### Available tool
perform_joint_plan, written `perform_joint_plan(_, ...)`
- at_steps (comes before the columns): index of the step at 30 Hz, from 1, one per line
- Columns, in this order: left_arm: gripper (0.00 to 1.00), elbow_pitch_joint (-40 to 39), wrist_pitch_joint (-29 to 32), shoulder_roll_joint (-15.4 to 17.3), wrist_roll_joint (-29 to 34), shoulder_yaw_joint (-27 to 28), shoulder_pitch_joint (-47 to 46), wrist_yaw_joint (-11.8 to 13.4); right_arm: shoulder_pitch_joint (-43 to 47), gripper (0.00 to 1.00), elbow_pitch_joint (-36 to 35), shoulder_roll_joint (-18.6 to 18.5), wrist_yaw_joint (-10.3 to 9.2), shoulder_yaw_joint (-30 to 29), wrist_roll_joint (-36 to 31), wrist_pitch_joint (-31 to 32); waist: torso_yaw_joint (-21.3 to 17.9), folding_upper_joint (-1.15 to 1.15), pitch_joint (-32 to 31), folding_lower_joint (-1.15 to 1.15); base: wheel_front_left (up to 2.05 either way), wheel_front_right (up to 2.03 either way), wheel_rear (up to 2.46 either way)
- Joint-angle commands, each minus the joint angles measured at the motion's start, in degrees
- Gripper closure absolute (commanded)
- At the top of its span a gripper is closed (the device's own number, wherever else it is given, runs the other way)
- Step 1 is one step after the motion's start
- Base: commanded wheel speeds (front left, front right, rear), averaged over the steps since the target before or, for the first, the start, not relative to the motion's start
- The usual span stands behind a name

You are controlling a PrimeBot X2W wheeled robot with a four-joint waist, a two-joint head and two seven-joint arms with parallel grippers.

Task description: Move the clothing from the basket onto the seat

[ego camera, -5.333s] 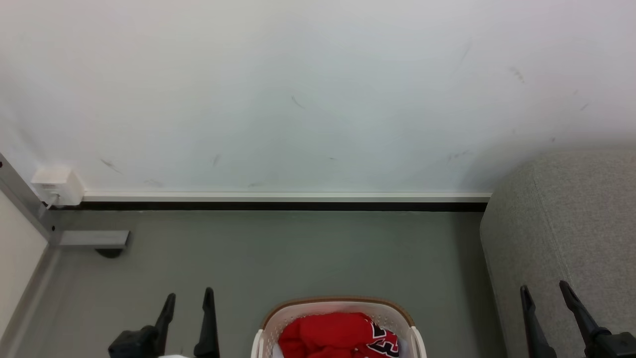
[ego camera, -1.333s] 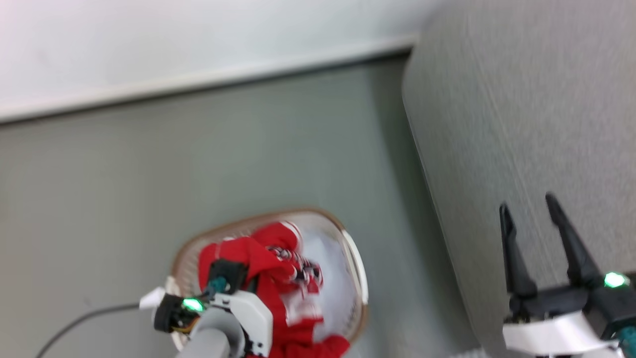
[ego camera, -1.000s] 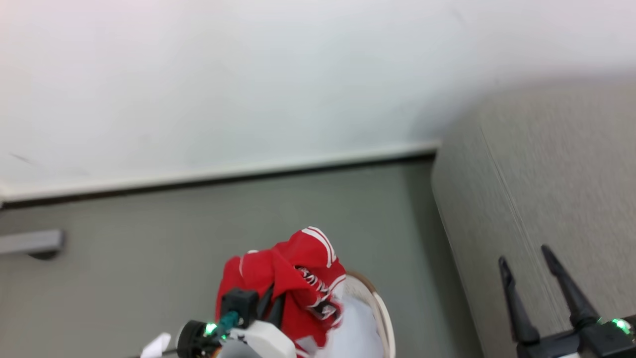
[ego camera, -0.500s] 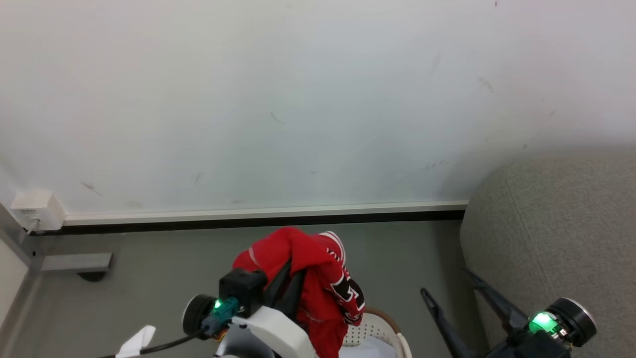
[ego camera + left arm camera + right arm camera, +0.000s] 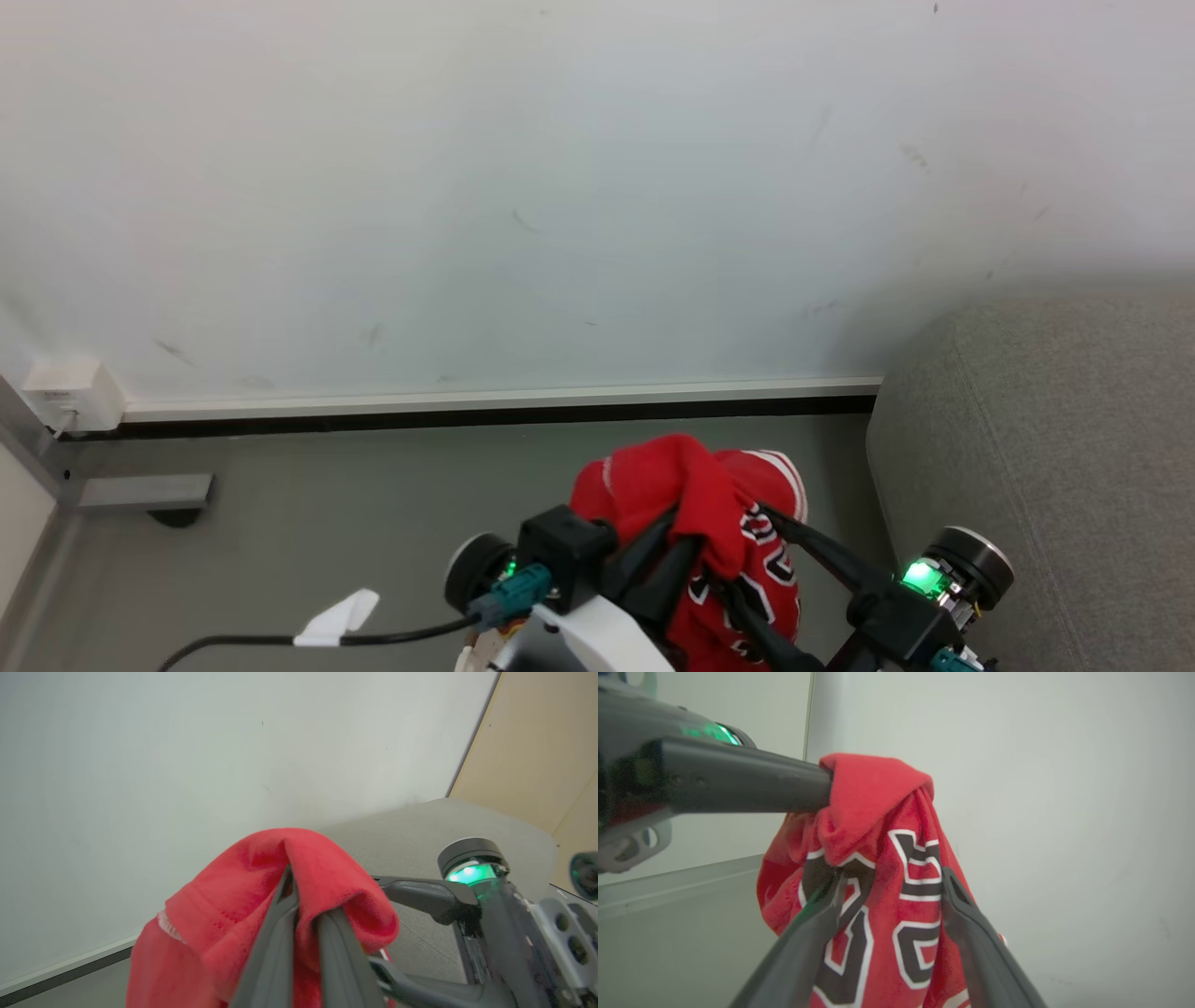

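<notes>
Soft red cloth with a fuzzy, matt nap for the clothing [image 5: 695, 485]; coarse grey woven upholstery, matt and slightly rough, on the seat [image 5: 1074, 448]; smooth, dull dark plastic along the fingers of the left gripper [image 5: 306, 900] and right gripper [image 5: 894, 877]; smooth pale painted wall [image 5: 560, 187], faintly scuffed

Clothing [image 5: 695, 485] left of seat [image 5: 1074, 448], apparently apart.

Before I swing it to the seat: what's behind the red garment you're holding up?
Behind the clothing, pinched in the left gripper, are grey floor, a baseboard and white wall; the seat lies to its right. The clothing covers whatever lies directly beneath it.
</notes>
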Motion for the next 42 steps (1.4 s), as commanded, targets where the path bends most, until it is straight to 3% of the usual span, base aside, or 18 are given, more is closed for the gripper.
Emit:
perform_joint_plan(1,1.0,-0.74,0.38,-0.5,-1.32,-0.5,-0.42,-0.72,-0.98,0.0,0.92,-0.03,-0.12,0.74,0.68,0.32,0.0,0.0,-0.08,0.0,0.0,0.0,0.0)
perform_joint_plan(7,1.0,-1.25,2.67,-1.52,-4.5,-3.68,-0.04,-3.54,-3.16,0.0,5.74,0.76,-0.12,4.38,5.65,2.0,0.19,0.0,-0.24,0.0,0.0,0.0,0.0)
perform_joint_plan(8,1.0,-1.11,2.88,-1.52,-4.61,-3.81,-0.06,-3.54,-3.5,1.0,6.22,0.88,-0.12,4.58,6.48,2.03,0.17,0.0,-0.27,0.0,0.0,0.0,0.0)
perform_joint_plan(14,1.0,-0.13,2.17,-0.59,-4.29,-3.27,0.02,-2.67,-3.92,1.0,7.94,0.42,-0.12,3.8,9.46,0.37,-0.48,0.0,-0.32,0.0,0.0,0.0,0.0)
perform_joint_plan(15,0.89,0.11,1.83,-0.48,-4.0,-3.09,0.07,-2.51,-3.85,1.0,8.12,0.34,-0.13,3.39,9.8,0.17,-0.74,0.0,-0.35,0.0,0.0,0.0,0.0)
perform_joint_plan(16,0.67,0.4,1.45,-0.21,-3.5,-2.98,0.08,-2.14,-3.78,1.0,8.3,0.21,-0.12,3.05,9.94,-0.09,-1.09,0.0,-0.38,0.0,0.0,0.0,0.0)
perform_joint_plan(17,0.56,0.69,1.16,-0.02,-3.2,-2.79,0.2,-1.81,-3.73,1.0,8.45,0.07,-0.13,2.69,10.08,-0.28,-1.54,0.0,-0.36,0.0,0.0,0.0,0.0)
perform_joint_plan(18,0.06,0.99,0.66,0.16,-2.76,-2.64,0.25,-1.46,-3.67,1.0,8.56,-0.08,-0.13,2.17,10.14,-0.55,-2.06,0.0,-0.35,0.0,0.0,0.0,0.0)
perform_joint_plan(19,0.0,1.38,0.42,0.35,-2.53,-2.46,0.35,-1.15,-3.57,1.0,8.66,-0.2,-0.13,1.57,10.09,-0.71,-2.69,0.0,-0.37,0.0,0.0,0.0,0.0)
perform_joint_plan(26,0.0,3.91,-1.5,1.28,-0.66,-2.13,0.23,0.28,-3.87,1.0,7.31,-1.08,-0.13,-1.83,9.14,-1.4,-10.11,0.0,0.67,0.0,0.0,0.0,0.0)
perform_joint_plan(36,0.0,5.76,-3.15,-0.02,-0.3,-3.66,-1.41,0.09,-1.99,1.0,4.53,-2.9,-0.13,-7.29,7.77,-0.8,-23.27,0.0,3.3,0.0,0.0,0.0,0.0)
perform_joint_plan(42,0.0,6.69,-3.42,-0.6,-0.38,-4.71,-2.2,-0.14,-0.72,1.0,3.06,-3.35,-0.13,-10.15,7.27,-0.58,-27.33,0.0,4.57,0.0,0.0,0.0,0.0)
